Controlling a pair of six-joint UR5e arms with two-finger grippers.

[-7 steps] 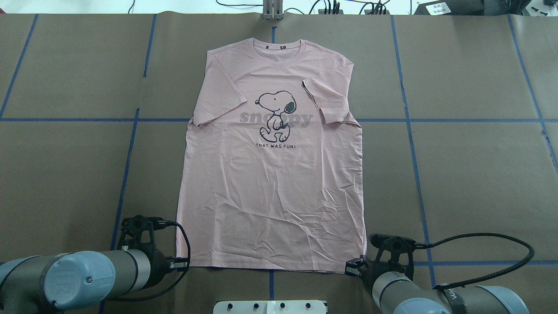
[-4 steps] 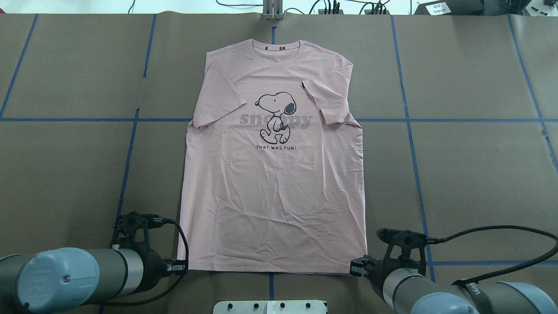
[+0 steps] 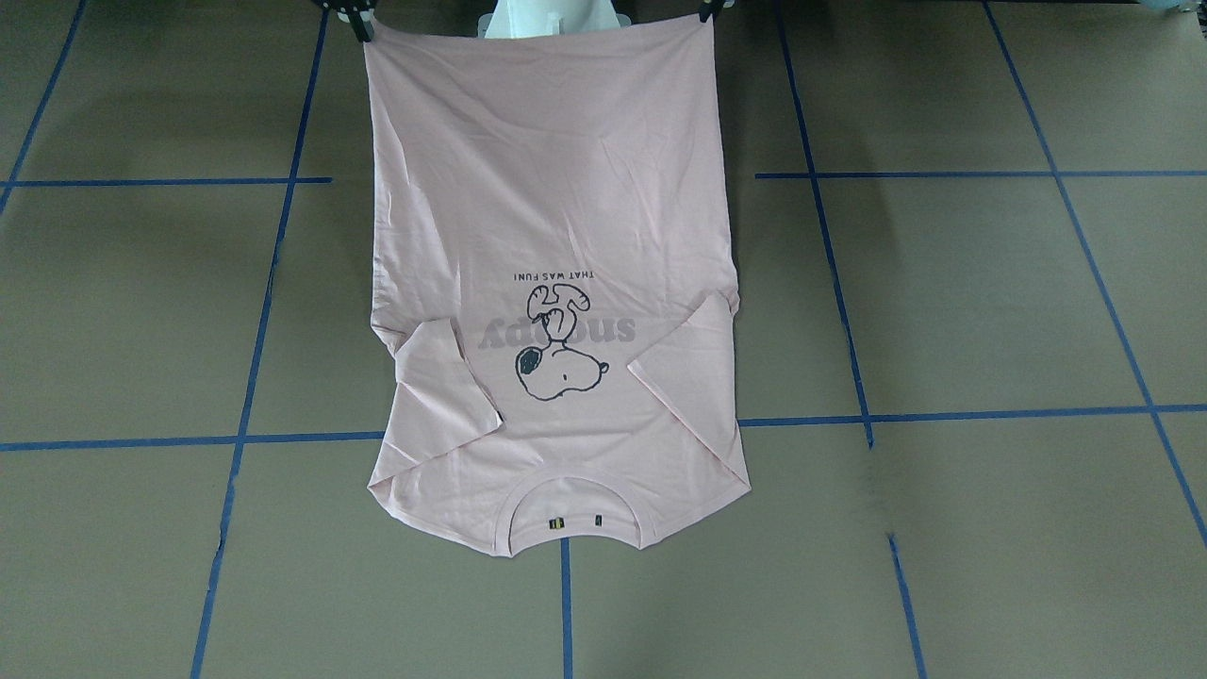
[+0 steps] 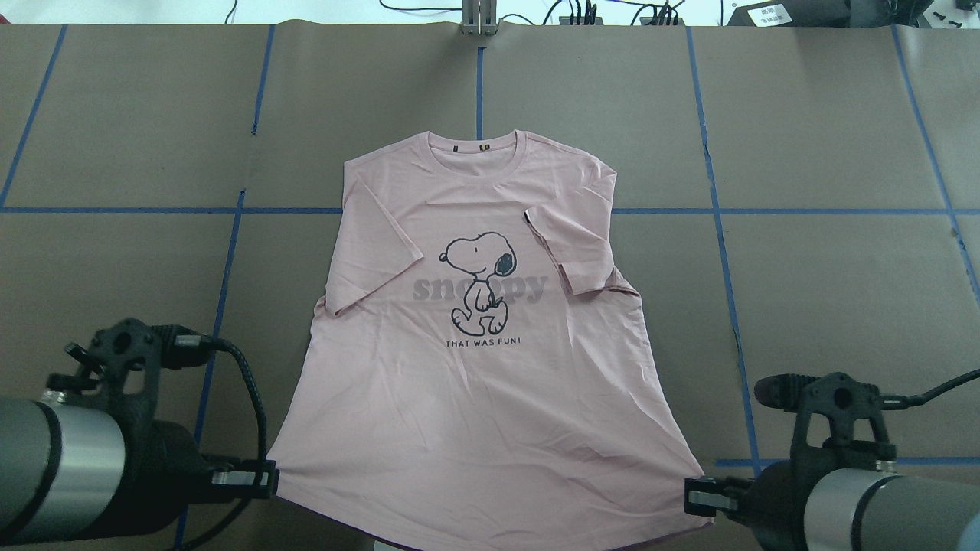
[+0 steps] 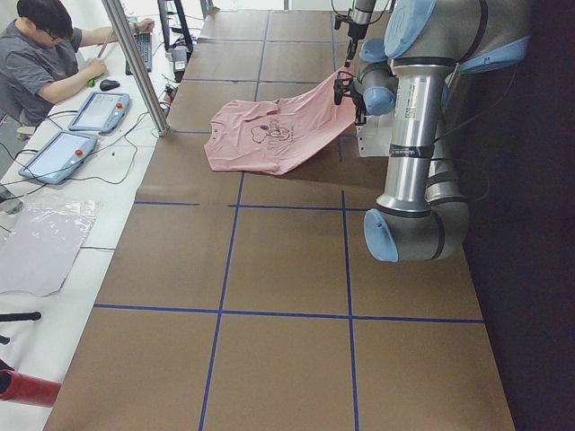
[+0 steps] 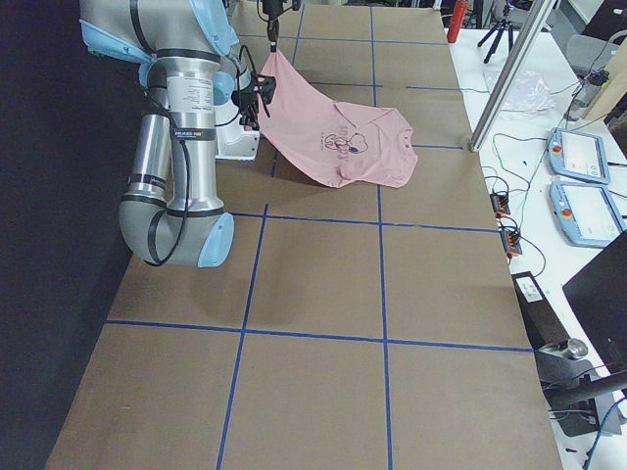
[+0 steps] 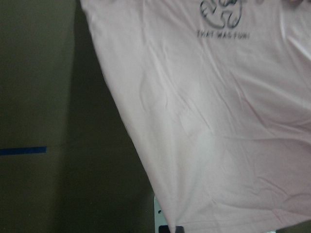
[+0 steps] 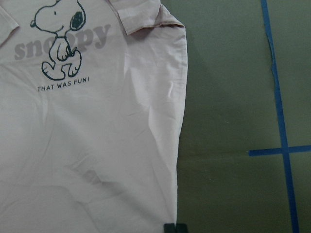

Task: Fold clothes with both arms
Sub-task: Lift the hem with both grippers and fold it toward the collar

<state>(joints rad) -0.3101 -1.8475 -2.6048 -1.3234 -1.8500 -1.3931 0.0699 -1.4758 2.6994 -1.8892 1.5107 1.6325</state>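
Note:
The pale pink T-shirt (image 4: 475, 398) with the cartoon dog print lies front up, collar (image 4: 471, 149) at the far end, both sleeves folded inward. Its hem is raised off the table and stretched between my two grippers, while the chest and collar rest on the brown surface. My left gripper (image 4: 264, 478) is shut on the hem's left corner, and my right gripper (image 4: 693, 493) is shut on the right corner. In the front-facing view the shirt (image 3: 547, 189) hangs from the right gripper (image 3: 361, 26) and the left gripper (image 3: 705, 11). Both wrist views show pink cloth (image 7: 218, 121) (image 8: 97, 145) running into the fingertips.
Blue tape lines (image 4: 720, 214) grid the brown-paper table (image 4: 842, 306). The white pedestal base (image 3: 547, 19) stands behind the raised hem. Cables and boxes (image 4: 612, 11) line the far edge. A person (image 5: 45, 54) sits at a side desk with tablets (image 5: 99, 109).
Both grippers have risen and drawn back toward the base with the hem corners. The shirt slid toward the robot, its collar leaving the far edge, and the hem now spreads wider.

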